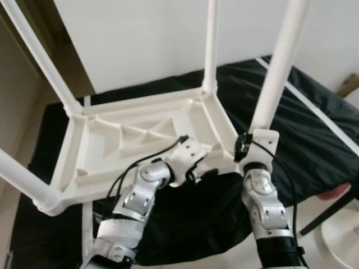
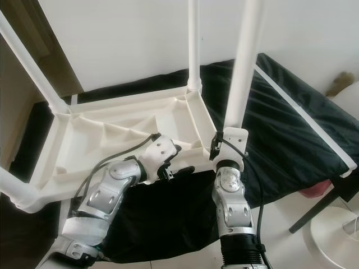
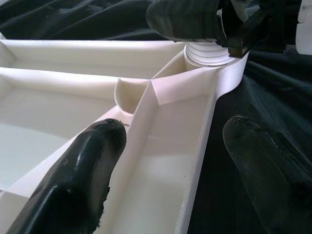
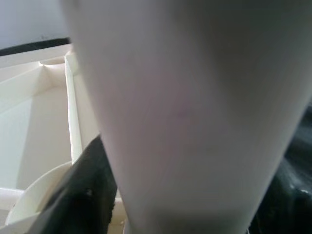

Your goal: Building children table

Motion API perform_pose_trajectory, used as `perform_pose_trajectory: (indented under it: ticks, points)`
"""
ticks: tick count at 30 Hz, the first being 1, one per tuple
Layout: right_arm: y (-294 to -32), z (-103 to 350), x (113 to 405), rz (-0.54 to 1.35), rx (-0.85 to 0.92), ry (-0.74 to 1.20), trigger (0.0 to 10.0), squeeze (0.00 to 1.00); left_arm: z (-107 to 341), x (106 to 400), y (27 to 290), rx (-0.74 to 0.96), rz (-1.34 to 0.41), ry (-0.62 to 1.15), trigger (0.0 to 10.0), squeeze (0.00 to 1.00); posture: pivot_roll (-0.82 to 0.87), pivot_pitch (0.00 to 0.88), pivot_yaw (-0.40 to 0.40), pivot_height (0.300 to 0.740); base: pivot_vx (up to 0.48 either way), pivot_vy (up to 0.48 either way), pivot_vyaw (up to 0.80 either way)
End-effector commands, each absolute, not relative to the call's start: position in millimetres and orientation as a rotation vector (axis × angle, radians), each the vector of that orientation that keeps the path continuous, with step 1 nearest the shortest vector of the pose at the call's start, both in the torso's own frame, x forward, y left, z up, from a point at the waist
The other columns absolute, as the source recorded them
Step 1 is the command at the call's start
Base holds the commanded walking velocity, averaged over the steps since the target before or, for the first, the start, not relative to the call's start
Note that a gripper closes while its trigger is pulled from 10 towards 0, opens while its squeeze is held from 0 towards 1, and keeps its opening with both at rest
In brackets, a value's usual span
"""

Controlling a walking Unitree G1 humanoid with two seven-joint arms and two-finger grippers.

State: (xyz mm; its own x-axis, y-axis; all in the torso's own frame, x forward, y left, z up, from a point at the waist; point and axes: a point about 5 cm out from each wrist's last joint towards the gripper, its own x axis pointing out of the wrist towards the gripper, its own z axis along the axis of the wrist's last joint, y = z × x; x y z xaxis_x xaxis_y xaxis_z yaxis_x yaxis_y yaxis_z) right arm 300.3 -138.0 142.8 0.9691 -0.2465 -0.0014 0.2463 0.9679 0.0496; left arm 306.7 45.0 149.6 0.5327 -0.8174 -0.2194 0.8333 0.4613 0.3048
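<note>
- Left eye view: your white plastic table [image 1: 140,140] lies upside down on a black sheet [image 1: 314,129], its ribbed underside facing up. Three legs already stand in the corners at 9, 10 and 12 o'clock. The fourth leg [image 1: 277,73] rises at 2 o'clock from the near right corner.
- Right eye view: your right gripper [image 2: 229,143] reaches straight up at 5 o'clock and sits at the base of that fourth leg. Your left arm bends in from 7 o'clock, and the left gripper [image 2: 171,159] meets the table's near rim.
- Left wrist view: your left gripper's two black fingers [image 3: 87,165] stand apart, straddling the rim wall [image 3: 200,146], one inside the tray and one outside over the sheet. You cannot tell whether they press it. A threaded leg end [image 3: 207,51] sits in the corner socket at 12 o'clock.
- Right wrist view: the leg [image 4: 195,112] looms close and blurred. One black finger [image 4: 87,190] lies against its side, so your right gripper is clasped on the leg.
</note>
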Motion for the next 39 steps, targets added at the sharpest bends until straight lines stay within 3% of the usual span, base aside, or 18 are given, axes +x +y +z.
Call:
perform_pose_trajectory:
  ticks: [1, 8, 13, 16, 21, 22, 24, 27, 39]
  points:
    - [-127.4, 130.6, 295.3, -0.231, 0.08, 0.054, 10.0, 1.0, 151.6, 320.0, 58.5, 0.398, -0.69, -0.003, 10.0, 0.0, -0.02, 0.0, 0.091, 0.74, 0.0, 0.0, 0.0]
    - [-136.9, 136.9, 291.3, -0.192, 0.059, -0.014, 10.0, 1.0, 152.4, 321.1, 55.5, 0.405, -0.708, -0.007, 10.0, 0.0, -0.04, 0.0, 0.108, 0.74, 0.0, 0.0, 0.0]
    - [-147.9, 137.4, 288.6, -0.091, 0.073, -0.035, 10.0, 1.0, 151.3, 319.4, 52.2, 0.408, -0.756, -0.011, 10.0, 0.0, -0.04, 0.0, 0.108, 0.74, 0.0, 0.0, 0.0]
    - [-154.6, 133.9, 291.3, 0.071, 0.092, -0.027, 10.0, 1.0, 154.8, 312.9, 46.2, 0.349, -0.861, -0.053, 10.0, 0.0, -0.06, 0.0, 0.123, 0.74, 0.0, 0.0, 0.0]
    - [-162.5, 131.1, 292.6, 0.088, 0.093, -0.014, 10.0, 1.0, 154.3, 311.2, 44.6, 0.335, -0.903, -0.039, 10.0, 0.0, -0.06, 0.0, 0.124, 0.74, 0.0, 0.0, 0.0]
    - [-166.6, 129.9, 292.5, 0.152, 0.051, -0.011, 10.0, 0.0, 155.0, 309.8, 44.4, 0.318, -0.918, -0.041, 10.0, 0.0, -0.06, 0.0, 0.124, 0.74, 0.0, 0.0, 0.0]
    - [-174.2, 131.1, 293.3, 0.325, -0.019, 0.0, 10.0, 0.0, 154.7, 305.1, 43.4, 0.277, -0.976, -0.029, 10.0, 0.0, -0.06, 0.0, 0.138, 0.74, 0.0, 0.0, 0.0]
    - [-175.4, 133.5, 294.7, 0.419, -0.052, 0.005, 10.0, 0.0, 155.2, 302.8, 43.0, 0.25, -1.017, -0.022, 10.0, 0.0, -0.07, 0.0, 0.144, 0.74, 0.0, 0.0, 0.0]
    - [-174.6, 154.6, 317.9, 0.583, -0.149, -0.024, 10.0, 0.0, 159.7, 298.4, 41.0, 0.23, -1.081, -0.036, 10.0, 0.0, -0.05, 0.0, 0.145, 0.74, 0.0, 0.0, 0.0]
